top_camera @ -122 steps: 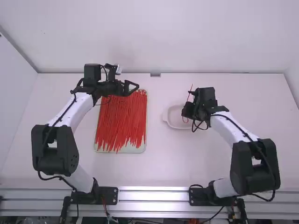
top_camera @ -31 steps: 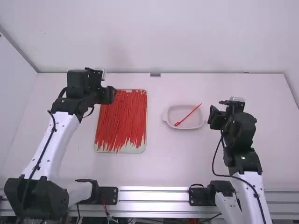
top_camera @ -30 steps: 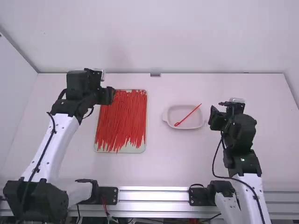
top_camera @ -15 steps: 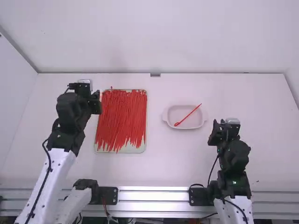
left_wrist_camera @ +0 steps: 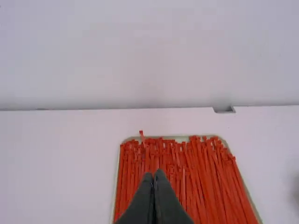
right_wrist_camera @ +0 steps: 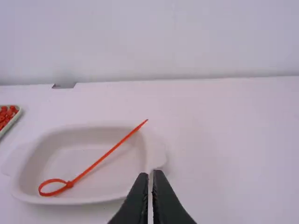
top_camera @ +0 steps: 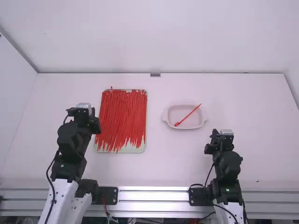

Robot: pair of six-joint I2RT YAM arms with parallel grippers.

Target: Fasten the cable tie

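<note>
Since its tail is threaded through its head into a small closed loop, the cable tie point(top_camera: 188, 115) is judged fastened. It lies loose in the white dish point(top_camera: 184, 128), right of centre on the table point(top_camera: 261, 102), with the loop at the near-left and the tail propped over the far-right rim.

- Left gripper point(left_wrist_camera: 154, 173): fingers pressed together on nothing, by the near-left corner of the tray point(top_camera: 120, 150). Judged still drawing back toward the near side.
- Right gripper point(right_wrist_camera: 149, 173): likewise clenched and empty, on the near side of the dish and apart from it.
- Tray: left of centre, bearing the loose red ties point(top_camera: 122, 119) laid lengthwise near to far, a flat sheaf from which, by the look of it, one can be picked off singly.
</note>
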